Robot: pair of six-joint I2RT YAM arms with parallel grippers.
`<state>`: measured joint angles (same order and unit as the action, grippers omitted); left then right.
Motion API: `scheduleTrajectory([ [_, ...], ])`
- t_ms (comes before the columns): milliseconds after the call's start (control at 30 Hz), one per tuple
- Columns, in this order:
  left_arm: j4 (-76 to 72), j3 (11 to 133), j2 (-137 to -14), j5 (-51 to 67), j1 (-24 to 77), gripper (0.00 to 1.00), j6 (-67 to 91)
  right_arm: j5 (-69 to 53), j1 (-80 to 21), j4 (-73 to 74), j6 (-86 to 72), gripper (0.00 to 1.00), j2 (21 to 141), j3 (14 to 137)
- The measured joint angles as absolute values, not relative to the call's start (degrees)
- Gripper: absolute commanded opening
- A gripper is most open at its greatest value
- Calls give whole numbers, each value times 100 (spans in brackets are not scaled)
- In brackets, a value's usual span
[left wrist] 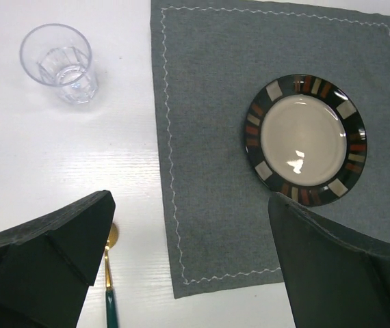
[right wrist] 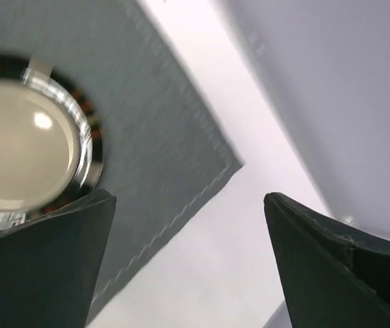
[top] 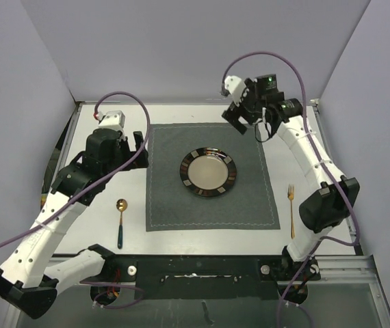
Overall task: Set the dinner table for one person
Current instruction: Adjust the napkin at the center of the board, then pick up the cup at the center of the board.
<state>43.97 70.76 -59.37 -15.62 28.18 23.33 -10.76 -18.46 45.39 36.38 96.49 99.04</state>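
Surface first: the dinner table (top: pixel 202 242), a matte white rectangle, lies flat under everything, its long axis running left to right. On it lies a dark grey cloth placemat (top: pixel 174 205) with pale wavy stitching, carrying a round glossy plate (top: pixel 208 172) with a cream centre and a dark rim of coloured blocks. The left hand (left wrist: pixel 189 201) and right hand (right wrist: pixel 189 198) are released, fingers spread on nothing. A clear faceted glass (left wrist: pixel 59 63) stands left of the mat. A gold spoon (top: pixel 121 220) with a teal handle lies left and a gold fork (top: pixel 291 208) right, both pointing away from the arms.
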Motion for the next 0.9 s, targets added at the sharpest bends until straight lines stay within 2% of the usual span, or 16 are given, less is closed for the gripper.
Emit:
scheduleTrajectory([
  [67,4462,7072,-5804,-1686,2808,98,2320,-913,-1986,4274,3256,94,10029,10665],
  [133,4482,6978,-5575,-1756,2801,98,2290,-840,-2239,4226,2974,56,10608,11568],
  [167,4488,6904,-5435,-1780,2801,98,2276,-834,-2432,4228,2886,33,11034,12189],
  [200,4491,6799,-5251,-1811,2801,98,2270,-827,-2650,4189,2829,17,11472,12774],
  [233,4534,6702,-5050,-1850,2801,98,2265,-786,-2897,4165,2786,12,11904,13297],
  [267,4578,6646,-4908,-1892,2799,98,2265,-733,-3138,4134,2755,18,12258,13644],
  [300,4650,6624,-4783,-1940,2792,98,2263,-655,-3404,4108,2711,42,12593,13889],
  [333,4716,6622,-4700,-1990,2786,98,2255,-598,-3664,4062,2692,76,12864,13987],
  [367,4755,6626,-4641,-2056,2773,98,2231,-569,-3859,4032,2639,95,13058,13994],
  [400,4797,6637,-4615,-2117,2759,98,2213,-563,-4049,4036,2591,99,13292,13992],
  [567,5061,6799,-4685,-2416,2740,98,2018,-1129,-4624,3892,2047,98,14003,13806],
  [767,5009,6807,-4810,-2534,2720,98,1785,-1872,-4237,3395,1044,98,14055,14066],
  [900,4523,6528,-5100,-2429,2344,98,1570,-1894,-3929,3057,1028,98,13944,14031],
])
